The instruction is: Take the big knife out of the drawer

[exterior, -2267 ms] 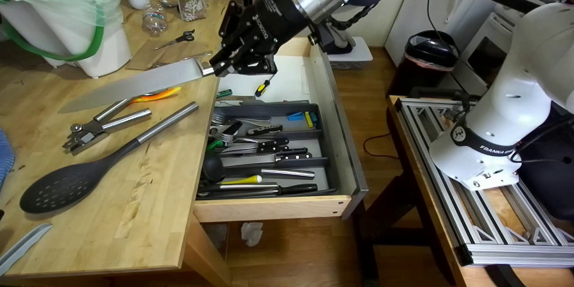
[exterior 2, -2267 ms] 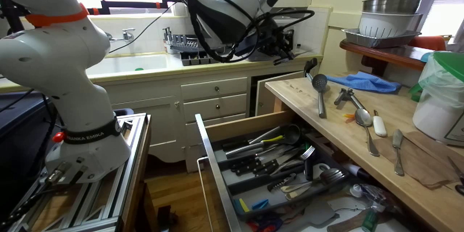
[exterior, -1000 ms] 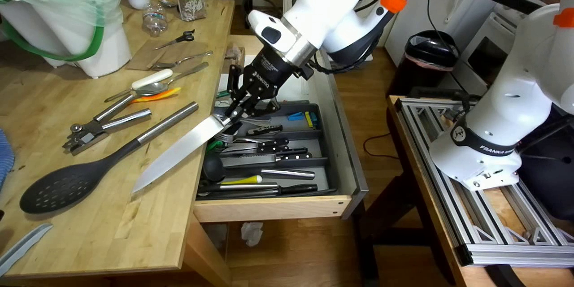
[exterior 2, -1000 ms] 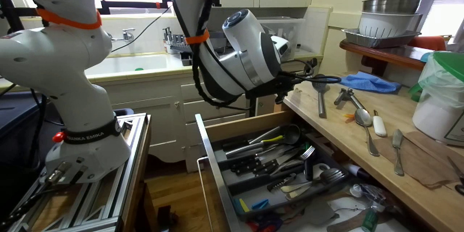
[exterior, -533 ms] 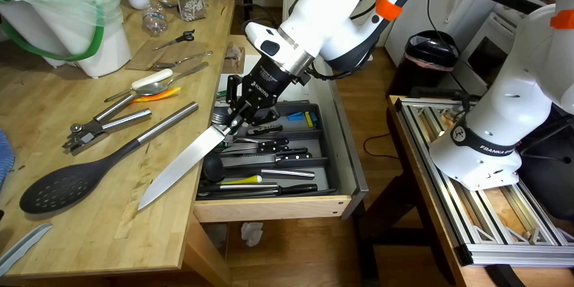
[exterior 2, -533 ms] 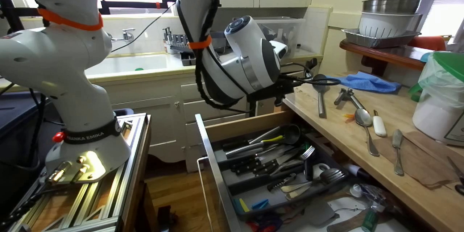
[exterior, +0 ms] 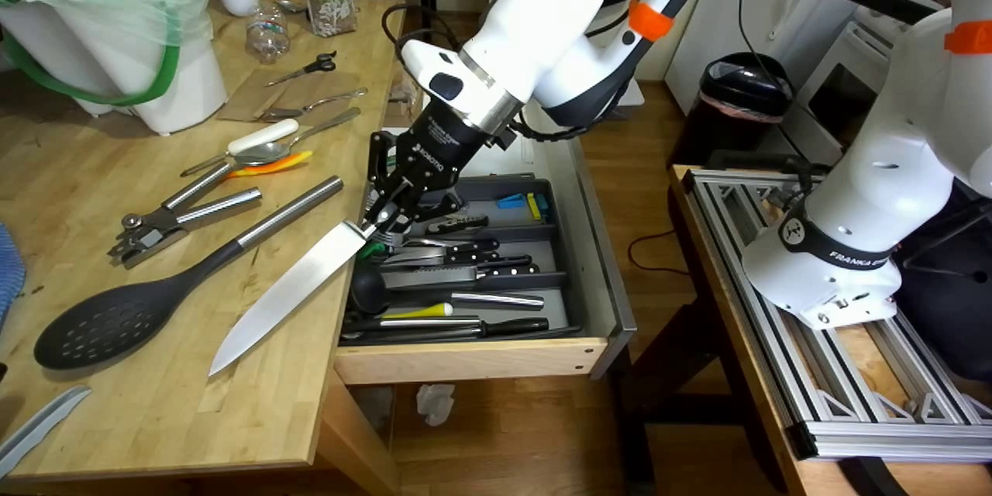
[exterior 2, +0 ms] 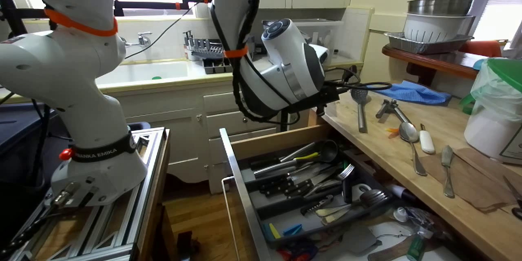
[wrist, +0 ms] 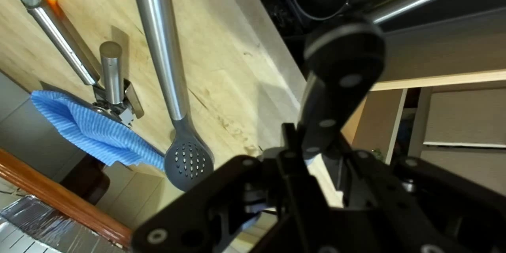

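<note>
Wooden surface, drawer pulled out alongside. Nearest 1st: pincer closed down on big knife, fingers pinching the handle approx. just behind the bolster; butt end pokes back past the fingers in wrist view, blade runs out the other way. Key relation, seen in an exterior view: pincer sits abt. above the line where surface edge meets drawer, and the knife's long axis crosses that line diag., handle on drawer side, blade out over surface, tip toward surface's near edge. Blade touching surface or hovering, can't tell. In an exterior view the arm's wrist mostly blocks pincer, knife not made out there, so no 2nd check on height. One arm only, no choice of hand.

Big knife is out of the drawer, so main ask looks done; set-down prob. all that's left. Next move likely = shift handle further over surface, roughly the way the tip points, lay blade flat, let go. Risk: releasing w/ handle overhanging edge, knife could slide back onto the drawer's dark tray; narrow grip + long blade may also pivot.

Next out: slotted spoon near the blade, apart, similar slant but not parallel; strip btwn. it and drawer-side edge = likely drop zone imo. Further: can opener, grey blade-like item partly out of view, then white green-lidded bucket, far side; shouldn't matter for set-down, I'd guess.
</note>
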`<state>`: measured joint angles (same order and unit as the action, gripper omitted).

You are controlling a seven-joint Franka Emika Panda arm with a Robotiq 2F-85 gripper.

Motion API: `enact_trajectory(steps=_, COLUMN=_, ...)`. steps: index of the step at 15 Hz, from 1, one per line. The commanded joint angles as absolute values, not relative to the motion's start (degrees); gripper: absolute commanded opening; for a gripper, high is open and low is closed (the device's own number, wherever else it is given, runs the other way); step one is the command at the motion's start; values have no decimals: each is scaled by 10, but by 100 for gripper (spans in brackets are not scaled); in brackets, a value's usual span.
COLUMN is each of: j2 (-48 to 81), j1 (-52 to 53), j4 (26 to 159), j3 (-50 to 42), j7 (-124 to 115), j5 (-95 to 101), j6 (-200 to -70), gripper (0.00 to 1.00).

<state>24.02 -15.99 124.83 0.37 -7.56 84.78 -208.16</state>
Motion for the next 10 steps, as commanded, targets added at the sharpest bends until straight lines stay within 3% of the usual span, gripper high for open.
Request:
enact_trajectory(steps=1, j2=279, j1=-159, j4=1199, j3=14, j7=-62, j5=838, j6=-2099, gripper=5)
enact_trajectory(steps=10, j2=345, j1=-160, j4=1122, j3=41, j7=-71, j5=838, j6=-2097, gripper=5)
